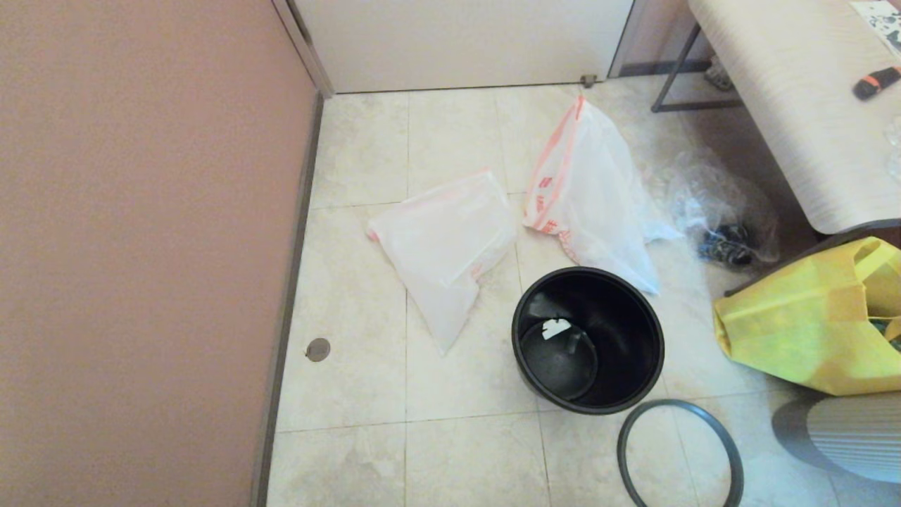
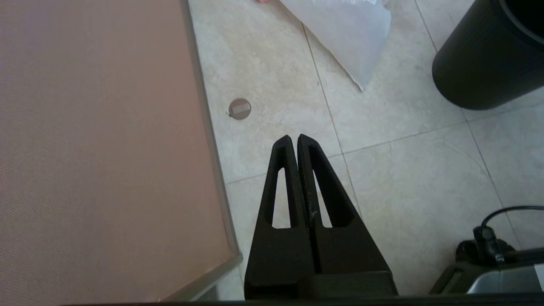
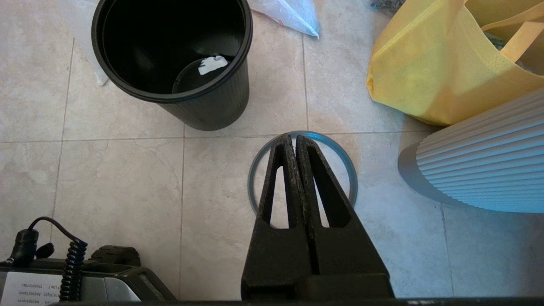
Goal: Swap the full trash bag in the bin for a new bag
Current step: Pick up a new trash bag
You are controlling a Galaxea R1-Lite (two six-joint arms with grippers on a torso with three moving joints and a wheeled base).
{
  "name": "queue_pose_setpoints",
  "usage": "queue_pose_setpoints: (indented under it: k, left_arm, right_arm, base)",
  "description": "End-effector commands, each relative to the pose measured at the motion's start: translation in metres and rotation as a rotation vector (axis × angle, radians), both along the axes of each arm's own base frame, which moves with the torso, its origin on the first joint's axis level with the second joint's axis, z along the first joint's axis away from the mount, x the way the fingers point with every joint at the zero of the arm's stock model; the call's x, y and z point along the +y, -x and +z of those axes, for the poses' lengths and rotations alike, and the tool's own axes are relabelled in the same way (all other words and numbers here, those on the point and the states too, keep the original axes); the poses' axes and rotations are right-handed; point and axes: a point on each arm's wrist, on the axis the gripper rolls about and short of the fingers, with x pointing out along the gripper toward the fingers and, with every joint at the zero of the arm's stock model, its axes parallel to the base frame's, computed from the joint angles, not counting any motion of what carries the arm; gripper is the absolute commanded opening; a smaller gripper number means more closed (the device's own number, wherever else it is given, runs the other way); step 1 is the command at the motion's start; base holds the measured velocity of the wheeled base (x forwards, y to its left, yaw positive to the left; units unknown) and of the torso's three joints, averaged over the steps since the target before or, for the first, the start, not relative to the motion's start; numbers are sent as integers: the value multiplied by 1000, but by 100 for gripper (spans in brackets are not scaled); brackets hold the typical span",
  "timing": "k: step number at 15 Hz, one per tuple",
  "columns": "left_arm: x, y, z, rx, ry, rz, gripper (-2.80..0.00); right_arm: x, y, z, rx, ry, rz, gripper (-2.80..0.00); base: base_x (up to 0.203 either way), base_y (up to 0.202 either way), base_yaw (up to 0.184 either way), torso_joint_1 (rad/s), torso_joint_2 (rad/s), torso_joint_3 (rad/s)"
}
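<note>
The black bin (image 1: 626, 331) (image 3: 212, 110) stands open on the tiled floor with only a white scrap at its bottom. Its grey rim ring (image 1: 676, 404) (image 3: 353, 182) lies flat on the floor just in front of it. Behind the bin, the full trash bag (image 1: 591, 204) with its red-orange band and red print stands bunched up. The new bag (image 1: 443, 246) (image 2: 344, 34) lies flat to its left. My left gripper (image 2: 293, 137) hangs shut and empty over bare tile near the wall. My right gripper (image 3: 292, 136) is shut and empty above the ring. Neither gripper shows in the head view.
A pinkish wall (image 1: 141, 246) runs along the left, with a round floor cap (image 1: 318, 348) beside it. A yellow tote (image 1: 809, 324), a clear bag of dark items (image 1: 725, 218), a bench (image 1: 795, 105) and a ribbed white base (image 1: 852, 436) crowd the right.
</note>
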Motion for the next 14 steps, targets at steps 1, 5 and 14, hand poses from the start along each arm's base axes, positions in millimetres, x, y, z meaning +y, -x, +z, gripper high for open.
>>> queue_pose_setpoints:
  k: [1, 5, 14]
  left_arm:
    - [0, 1, -1, -7, -4, -3, -280]
    - [0, 3, 65, -78, 26, -25, -280]
    - [-2, -38, 270, -226, -59, -31, -280]
  right_arm:
    - [0, 0, 0, 2, 1, 2, -280]
    - [0, 0, 0, 2, 0, 2, -280]
    - [0, 0, 0, 2, 0, 1, -280]
  base:
    - [0, 0, 0, 0, 0, 0]
    - [0, 0, 0, 0, 0, 0]
    - [0, 0, 0, 0, 0, 0]
